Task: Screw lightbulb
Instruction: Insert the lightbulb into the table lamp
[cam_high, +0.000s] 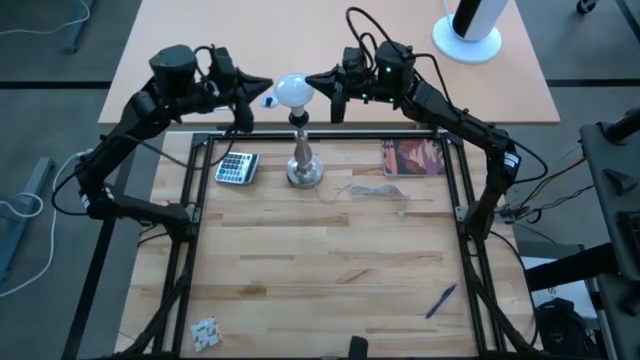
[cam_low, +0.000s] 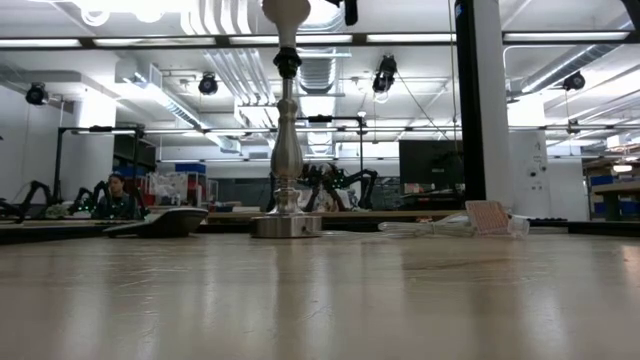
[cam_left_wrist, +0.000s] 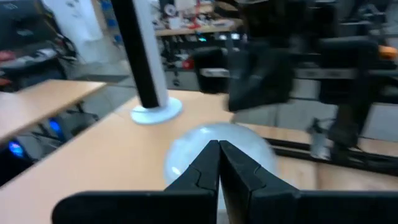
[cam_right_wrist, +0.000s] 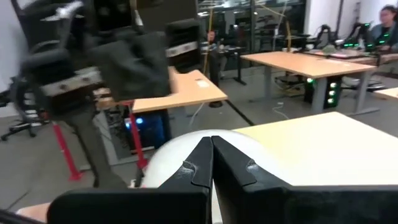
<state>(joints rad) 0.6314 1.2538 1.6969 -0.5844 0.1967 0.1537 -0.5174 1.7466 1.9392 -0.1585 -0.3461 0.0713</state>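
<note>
Now lightbulb (cam_high: 294, 90) between closed left claw (cam_high: 266, 97), right claw (cam_high: 313, 78).

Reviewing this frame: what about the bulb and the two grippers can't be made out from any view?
- Lightbulb base: hidden in the lamp stand socket, so how far it is screwed in is unclear.
- Low view: the top edge cuts off the bulb and both grippers.
- Left gripper and right gripper, both shut: their own fingers cover the bulb, so contact cannot be told.

Two black jointed arms carry looped black cables. The right arm (cam_high: 455, 115) shows a small green light near its wrist; the left arm (cam_high: 130, 130) has a round black housing. Fingers (cam_left_wrist: 205, 171) are matte black wedges.
</note>
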